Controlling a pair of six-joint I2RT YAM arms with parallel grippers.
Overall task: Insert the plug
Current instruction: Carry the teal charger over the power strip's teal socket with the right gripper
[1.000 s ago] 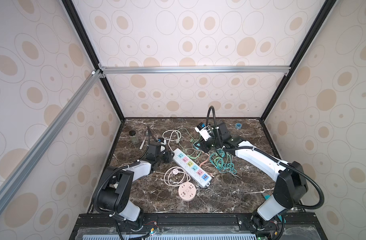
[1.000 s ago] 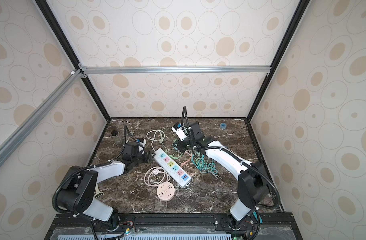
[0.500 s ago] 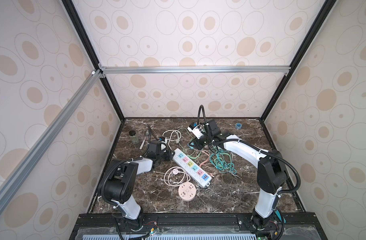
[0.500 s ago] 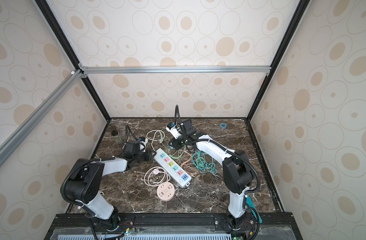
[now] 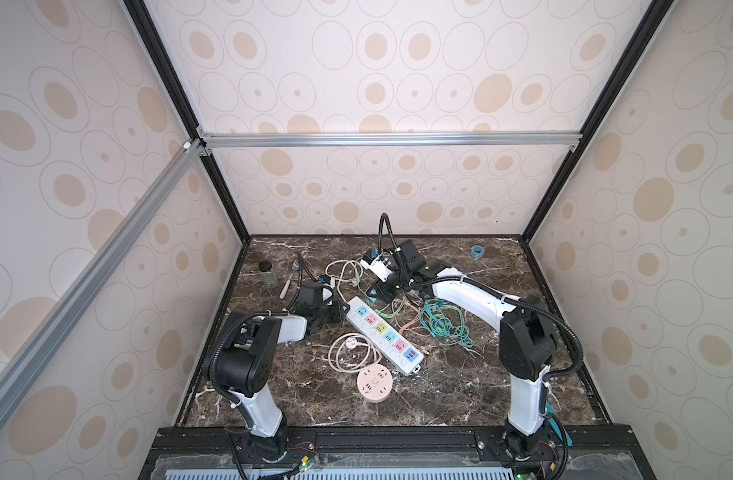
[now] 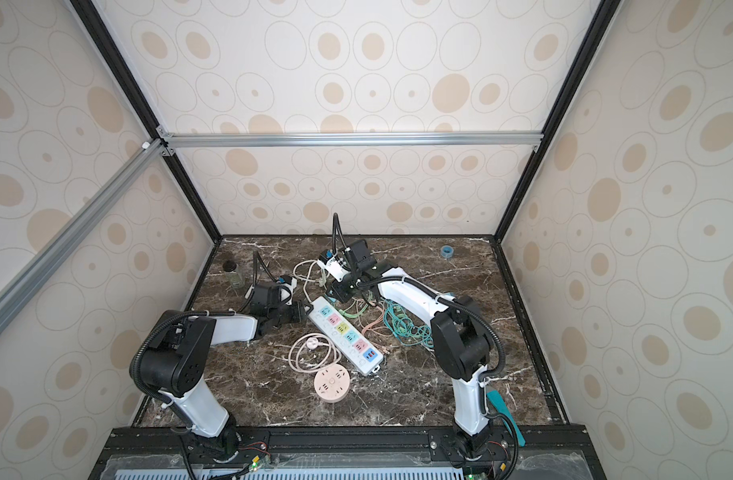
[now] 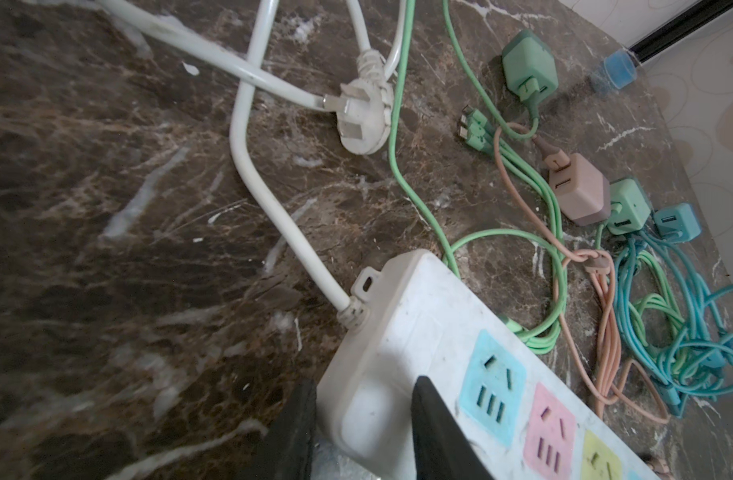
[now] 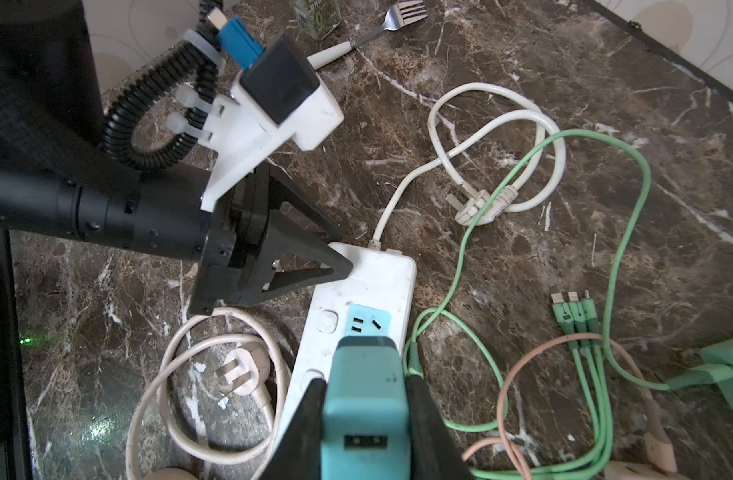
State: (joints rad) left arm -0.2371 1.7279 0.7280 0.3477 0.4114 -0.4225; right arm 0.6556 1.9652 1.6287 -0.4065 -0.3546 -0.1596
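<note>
A boxy teal plug (image 8: pixel 365 399) sits clamped in the right gripper (image 8: pixel 365 419), poised over the white power strip (image 5: pixel 383 332) just short of its blue socket (image 8: pixel 367 320); its prongs are hidden. In a top view the strip lies flat mid-bench (image 5: pixel 460 395), running from 11 o'clock to 5 o'clock. It has a row of pastel sockets, and its white cord (image 7: pixel 273 199) leaves the 11 o'clock end.

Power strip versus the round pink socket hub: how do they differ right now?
The power strip is long and white with coloured sockets in a row; the round hub is a pink disc. The left gripper's jaws flank the strip's cord end; no gripper touches the hub. Both lie flat on the table.
</note>
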